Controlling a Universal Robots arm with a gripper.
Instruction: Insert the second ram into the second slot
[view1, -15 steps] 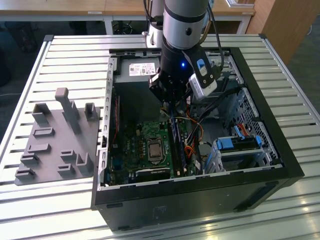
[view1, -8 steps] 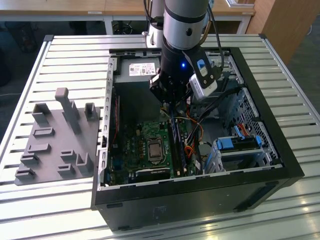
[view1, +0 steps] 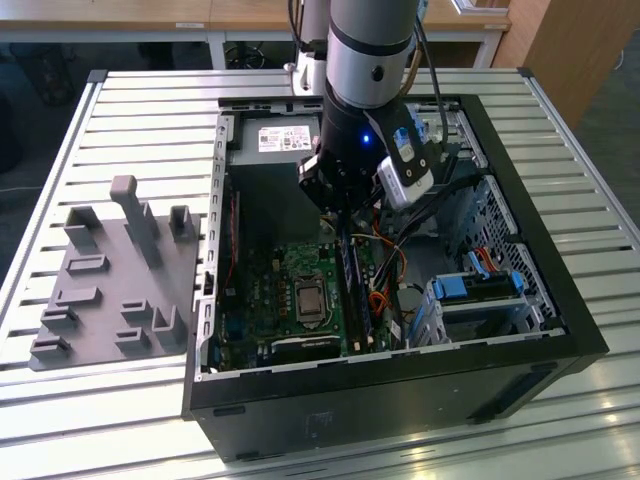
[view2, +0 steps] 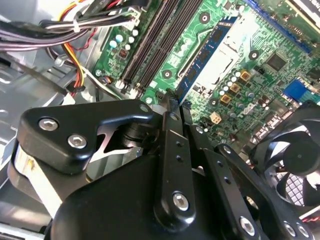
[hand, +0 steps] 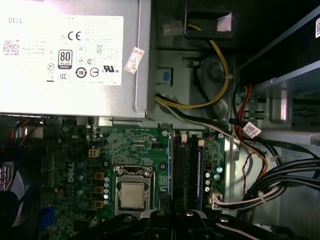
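1. In the exterior view, an open black steel computer case (view1: 400, 365) lies on a table of pale metal slats (view1: 120, 110).
2. A flat grey plastic fixture plate with upright pegs (view1: 110, 290) sits on the table just beside the case's edge on the exterior view's left.
3. A green motherboard (view1: 265, 290) covers the case floor, with a square silver processor socket (view1: 308, 297) near its middle.
4. The arm's black gripper (view1: 338, 222) reaches down into the case, over the end of the memory slots that is nearer the silver power supply box (view1: 285, 138).
5. The second ram (view1: 350, 285), a thin blue memory stick, is held in the gripper above the motherboard, sticking out on both sides of the fingers.
6. In the second wrist view, the gripper (view2: 176, 100) has its black fingers (view2: 172, 150) drawn close together, with their tips around the middle of the second ram (view2: 207, 55).
7. The fingers pinch it there.
8. The stick shows between the silver socket (view2: 235, 42) and a row of black memory slots (view2: 160, 45), one of which already holds a ram stick.
9. A black fan (view2: 295, 160) sits near the board's edge.
10. In the first wrist view, the power supply (hand: 135, 20) borders the board's edge, and the processor (hand: 132, 195) lies beside the slots (hand: 185, 165).
11. The second ram (hand: 170, 165) shows as a narrow blue line on the slot row's socket side, reaching the gripper (hand: 164, 200).
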